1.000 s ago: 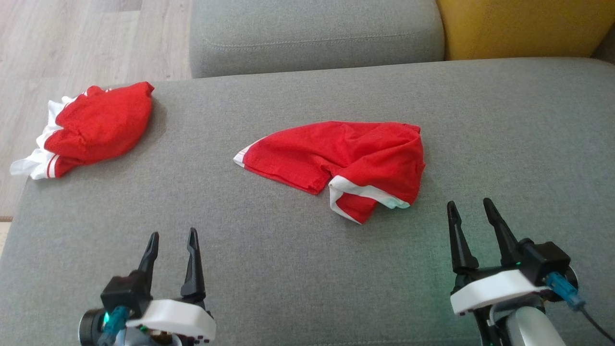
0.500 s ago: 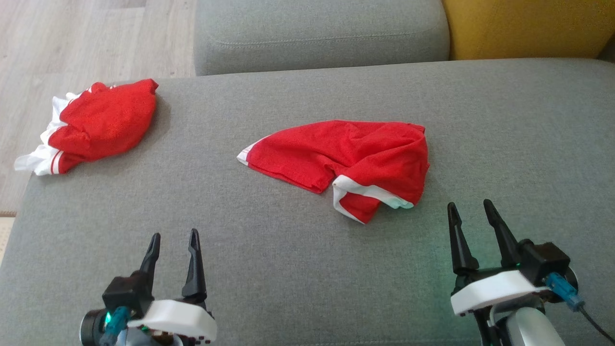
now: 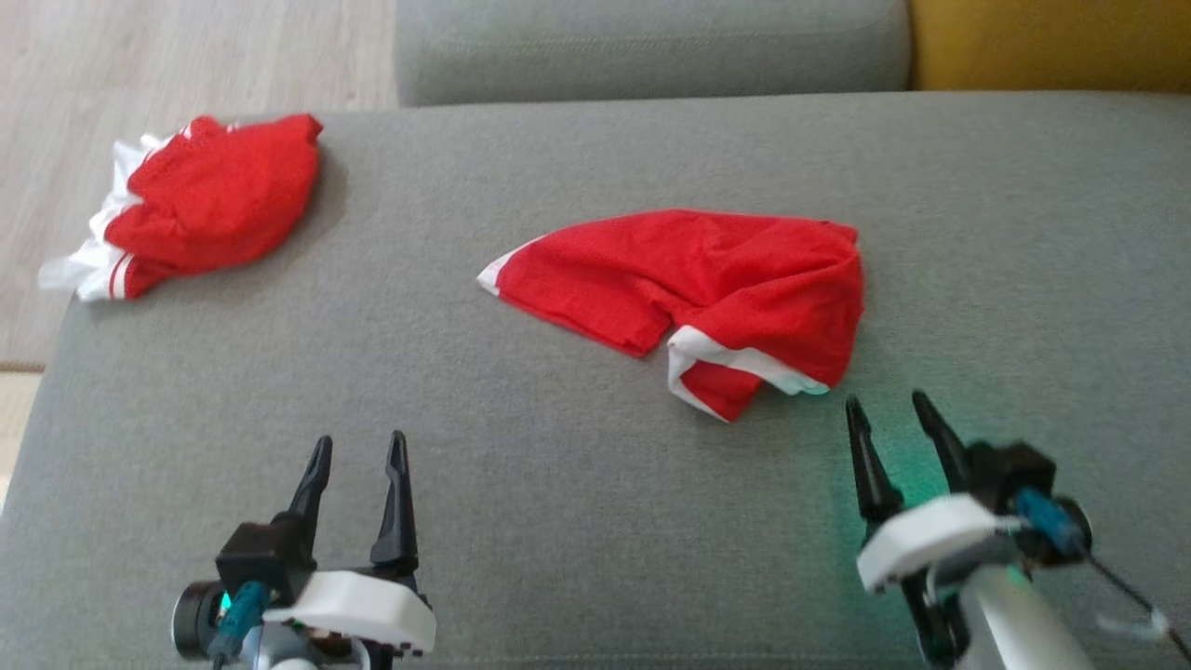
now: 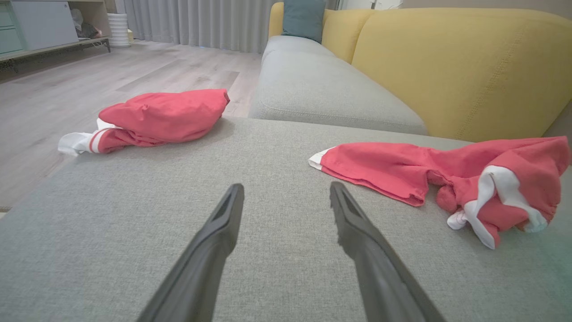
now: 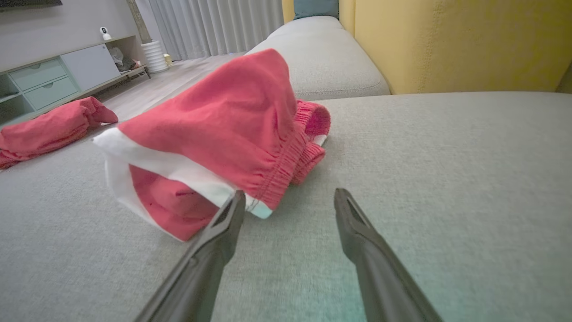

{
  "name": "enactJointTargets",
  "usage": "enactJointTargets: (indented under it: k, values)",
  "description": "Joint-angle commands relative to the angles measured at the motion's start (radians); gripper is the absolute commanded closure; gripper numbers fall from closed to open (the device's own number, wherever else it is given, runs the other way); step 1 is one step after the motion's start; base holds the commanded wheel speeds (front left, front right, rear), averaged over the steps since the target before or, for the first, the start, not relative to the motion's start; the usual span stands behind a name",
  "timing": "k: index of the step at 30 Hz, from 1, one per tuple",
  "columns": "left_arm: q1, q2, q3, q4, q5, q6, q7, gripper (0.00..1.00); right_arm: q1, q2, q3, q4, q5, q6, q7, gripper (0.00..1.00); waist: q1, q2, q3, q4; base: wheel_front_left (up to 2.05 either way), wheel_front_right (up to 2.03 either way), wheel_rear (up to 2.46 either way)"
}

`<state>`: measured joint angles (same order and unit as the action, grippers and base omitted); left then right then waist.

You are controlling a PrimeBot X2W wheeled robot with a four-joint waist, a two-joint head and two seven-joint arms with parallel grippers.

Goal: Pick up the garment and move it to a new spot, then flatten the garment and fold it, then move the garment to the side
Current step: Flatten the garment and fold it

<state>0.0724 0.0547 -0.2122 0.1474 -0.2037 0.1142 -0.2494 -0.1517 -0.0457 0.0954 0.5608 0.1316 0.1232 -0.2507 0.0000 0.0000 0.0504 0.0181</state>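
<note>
The garment (image 3: 689,288), red shorts with white trim, lies crumpled in the middle of the grey sofa cushion (image 3: 558,521). My right gripper (image 3: 885,402) is open just short of its near right corner, where the white hem folds over. In the right wrist view the garment (image 5: 223,120) bulks up close ahead, and the left fingertip of that gripper (image 5: 290,193) nearly touches its white edge. My left gripper (image 3: 360,442) is open over bare cushion at the lower left. In the left wrist view the garment (image 4: 402,172) lies ahead and to the right of the open left gripper (image 4: 287,188).
A second red and white garment (image 3: 209,200) is bunched at the cushion's far left corner, by the edge above the wooden floor (image 3: 140,65). Behind stand another grey seat cushion (image 3: 651,46) and a yellow backrest (image 3: 1051,42).
The head camera has shifted, sliding the whole scene up and to the right. My right gripper has moved left, closer to the garment's near right corner. Both grippers stay open.
</note>
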Motion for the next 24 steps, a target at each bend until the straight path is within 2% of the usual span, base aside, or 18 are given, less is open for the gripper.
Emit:
enactJointTargets:
  k: [1, 7, 15, 17, 18, 21, 24]
  values:
    - [-0.055, -0.004, 0.027, -0.036, 0.012, -0.003, -0.012, 0.00, -0.084, -0.004, 0.028, 0.012, 0.005, 0.008, -0.011, 0.00, 0.0000, 0.0000, 0.022, 0.019, 0.00, 0.00, 0.00]
    - [-0.079, -0.004, 0.026, -0.028, 0.018, -0.008, -0.012, 0.00, -0.203, -0.004, 0.061, 0.182, 0.063, 0.008, -0.011, 0.00, 0.0000, 0.0000, 0.066, 0.067, 0.00, 0.00, 0.00]
    - [-0.090, -0.004, 0.023, -0.026, 0.014, -0.005, -0.012, 0.00, -0.273, -0.004, 0.088, 0.300, 0.121, 0.008, -0.011, 0.00, 0.0000, 0.0000, 0.083, 0.093, 0.00, 0.00, 0.00]
    - [-0.092, -0.004, 0.024, -0.024, 0.013, -0.005, -0.012, 0.00, -0.287, -0.004, 0.098, 0.318, 0.138, 0.008, -0.011, 0.20, 0.0000, 0.0000, 0.086, 0.093, 0.00, 0.00, 0.00]
    - [-0.093, -0.004, 0.025, -0.023, 0.013, -0.004, -0.012, 0.00, -0.293, -0.004, 0.102, 0.323, 0.143, 0.008, -0.011, 0.53, 0.0000, 0.0000, 0.087, 0.093, 0.00, 0.00, 0.00]
    - [-0.094, -0.004, 0.027, -0.023, 0.011, -0.002, -0.012, 0.00, -0.306, -0.004, 0.102, 0.325, 0.153, 0.008, -0.011, 1.00, 0.0000, 0.0000, 0.087, 0.086, 0.00, 0.00, 0.00]
    - [-0.092, -0.004, 0.029, -0.026, 0.011, 0.001, -0.012, 0.00, -0.310, -0.004, 0.073, 0.304, 0.133, 0.008, -0.011, 1.00, 0.0000, 0.0000, 0.084, 0.074, 0.00, 0.00, 0.00]
